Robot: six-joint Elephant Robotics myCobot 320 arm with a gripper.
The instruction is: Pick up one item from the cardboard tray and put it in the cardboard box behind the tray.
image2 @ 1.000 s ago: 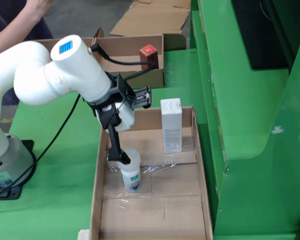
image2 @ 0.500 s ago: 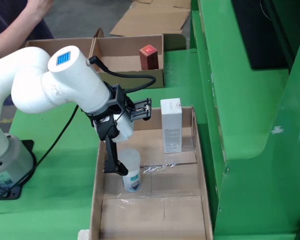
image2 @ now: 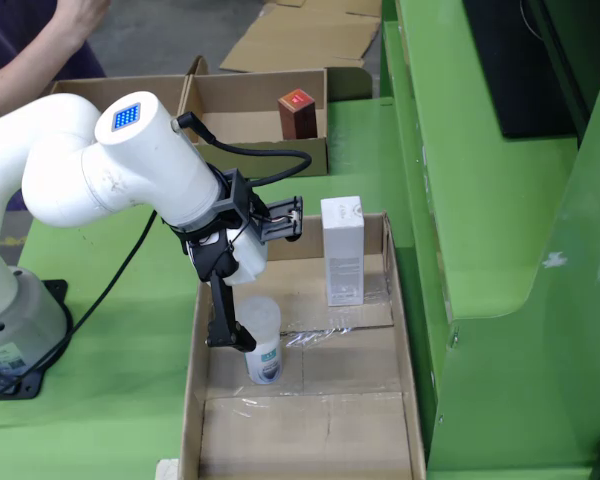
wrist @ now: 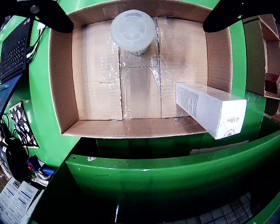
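Observation:
A translucent lidded cup [wrist: 133, 30] [image2: 263, 340] stands upright in the cardboard tray [wrist: 60, 84] [image2: 193, 400]. A tall white carton [wrist: 210, 108] [image2: 342, 250] stands against the tray's far-right side in the fixed view. My gripper [wrist: 140, 21] [image2: 245, 335] is open. In the wrist view its black fingers [wrist: 51, 16] sit wide apart on either side of the cup without touching it. In the fixed view one finger [image2: 220, 315] reaches down beside the cup. The cardboard box [image2: 230, 125] behind the tray holds a red-brown carton [image2: 297, 113].
A green table [image2: 110, 330] carries the tray and the arm's base [image2: 10, 320]. A tall green wall [image2: 500, 230] runs along the right. A laptop [wrist: 14, 46] lies left of the tray in the wrist view. A person [image2: 30, 40] stands at the back left. Flat cardboard [image2: 300, 40] lies behind.

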